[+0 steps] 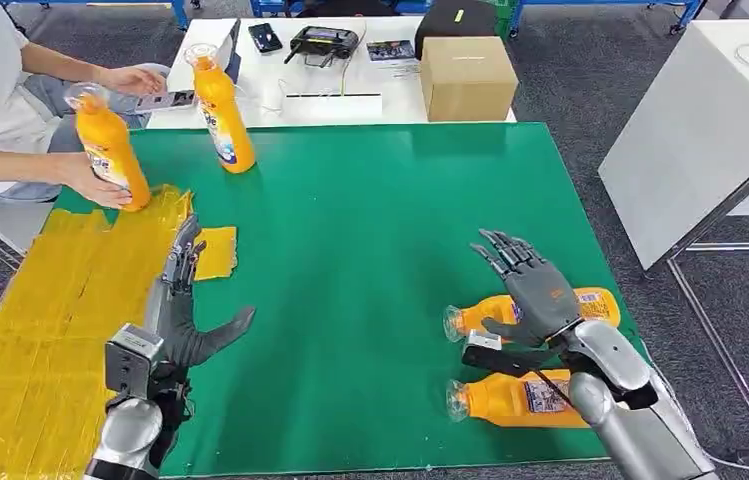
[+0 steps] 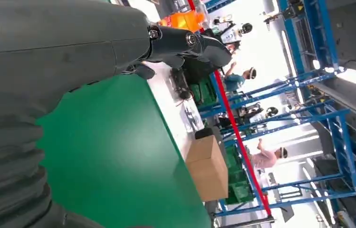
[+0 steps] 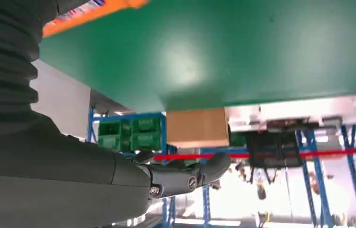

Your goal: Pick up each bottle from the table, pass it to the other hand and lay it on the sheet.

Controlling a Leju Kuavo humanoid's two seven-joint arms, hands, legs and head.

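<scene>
the step in hand looks like the pick-up of a fresh bottle. the right robot hand (image 1: 533,290) hovers with its fingers spread and nothing in it, just above the farther lying bottle (image 1: 590,303), one of two orange bottles on their sides on the green surface (image 1: 370,230). the nearer lying bottle (image 1: 520,397) rests just toward the robot from that one, partly behind the right forearm. the left robot hand (image 1: 185,310) is also spread and empty, well to the left of the farther lying bottle, at the edge of the yellow sheet (image 1: 30,330). beyond the sheet's far end a person's hand (image 1: 90,182) steadies an upright bottle (image 1: 110,148), and a second upright bottle (image 1: 222,112) stands near it.

judging from this, the next move calls for the right robot hand to lower and wrap the farther lying bottle around its body, lift it, then carry it toward the left robot hand for the pass.
</scene>
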